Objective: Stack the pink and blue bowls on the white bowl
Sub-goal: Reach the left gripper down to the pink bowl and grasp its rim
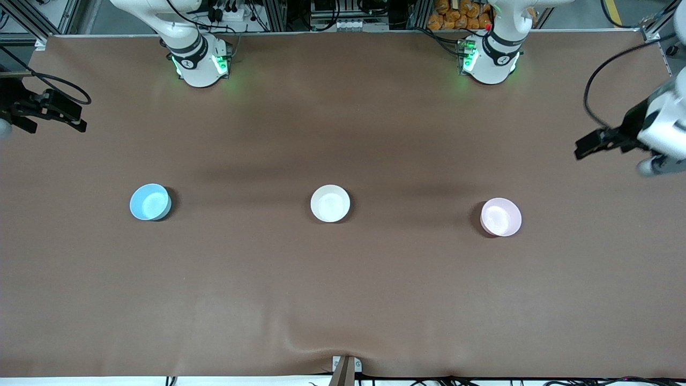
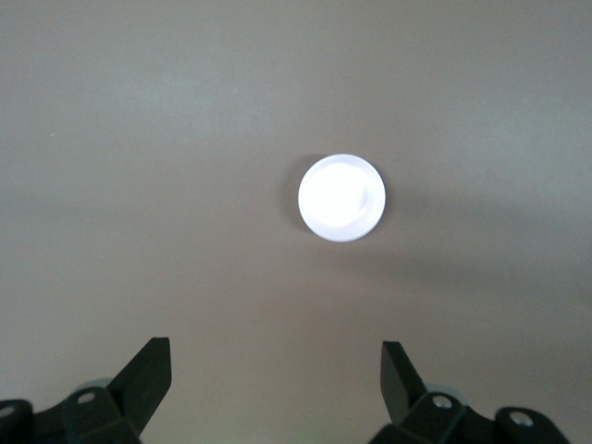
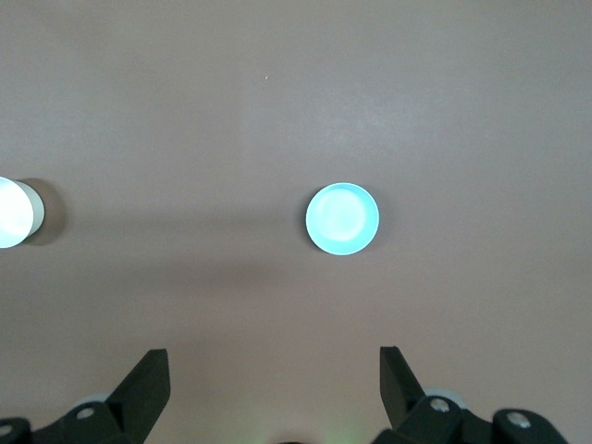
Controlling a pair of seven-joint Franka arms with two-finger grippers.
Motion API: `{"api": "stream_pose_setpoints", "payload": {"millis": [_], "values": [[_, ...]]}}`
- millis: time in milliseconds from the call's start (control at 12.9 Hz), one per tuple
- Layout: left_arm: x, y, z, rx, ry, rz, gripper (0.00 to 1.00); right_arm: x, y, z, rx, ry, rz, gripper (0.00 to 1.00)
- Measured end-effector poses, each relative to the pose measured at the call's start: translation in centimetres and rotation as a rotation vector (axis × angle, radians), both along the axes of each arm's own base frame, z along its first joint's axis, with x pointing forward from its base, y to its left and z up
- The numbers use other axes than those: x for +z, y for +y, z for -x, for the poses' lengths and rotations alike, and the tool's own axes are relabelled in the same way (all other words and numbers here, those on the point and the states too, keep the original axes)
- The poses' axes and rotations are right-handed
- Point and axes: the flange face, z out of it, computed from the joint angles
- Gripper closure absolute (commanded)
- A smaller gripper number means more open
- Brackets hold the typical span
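Pink bowl (image 1: 501,216), white bowl (image 1: 330,203), blue bowl (image 1: 150,201) sit upright in a row; left gripper (image 2: 276,379) and right gripper (image 3: 274,384) hover high, jaws spread wide.

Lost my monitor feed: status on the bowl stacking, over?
Left gripper and right gripper open, empty, high at the table's ends. Blue bowl, white bowl, pink bowl apart in a row, nothing stacked. Nothing between them.

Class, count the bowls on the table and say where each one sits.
3, all apart in a row: blue bowl toward the right arm's end, white bowl in the middle, pink bowl toward the left arm's end. None looks hidden.
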Motion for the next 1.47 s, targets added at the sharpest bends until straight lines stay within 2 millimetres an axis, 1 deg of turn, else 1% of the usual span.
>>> {"api": "stream_pose_setpoints", "payload": {"millis": [78, 233, 465, 543, 620, 775, 1085, 1163, 1318, 1395, 1473], "values": [[-2.6, 0.4, -0.6, 0.006, -0.003, 0.001, 0.00, 0.0, 0.0, 0.0, 0.000, 0.000, 0.000, 0.00], [-8.6, 1.0, -1.5, 0.014, -0.001, 0.004, 0.00, 0.0, 0.0, 0.0, 0.000, 0.001, 0.000, 0.00], [-17.4, 1.4, -2.0, 0.019, -0.002, 0.010, 0.00, 0.0, 0.0, 0.0, 0.000, 0.000, 0.000, 0.00], [-19.8, 1.6, -1.9, 0.022, 0.001, 0.011, 0.00, 0.0, 0.0, 0.0, 0.000, 0.000, 0.000, 0.00], [-21.9, 1.8, -1.9, 0.026, 0.007, 0.013, 0.00, 0.0, 0.0, 0.0, 0.000, 0.000, 0.000, 0.00], [-25.0, 2.0, -1.8, 0.029, 0.010, 0.016, 0.01, 0.0, 0.0, 0.0, 0.000, 0.001, 0.000, 0.00], [-30.3, 1.9, -1.3, 0.029, -0.024, 0.022, 0.17, -0.2, 0.0, -0.1, 0.000, 0.003, 0.000, 0.00], [-31.6, 2.1, -1.1, 0.032, -0.019, 0.023, 0.23, -0.3, 0.0, -0.2, 0.000, 0.006, -0.001, 0.00], [-33.5, 2.3, -0.8, 0.037, 0.000, 0.024, 0.36, -0.6, 0.0, -0.3, 0.000, 0.010, -0.001, 0.00], [-34.2, 2.4, -0.7, 0.037, 0.009, 0.025, 0.52, -0.7, 0.0, -0.4, 0.000, 0.012, -0.001, 0.00], [-34.7, 2.3, -0.6, 0.037, 0.014, 0.025, 0.70, -0.7, 0.0, -0.4, 0.000, 0.012, -0.001, 0.00]]}}
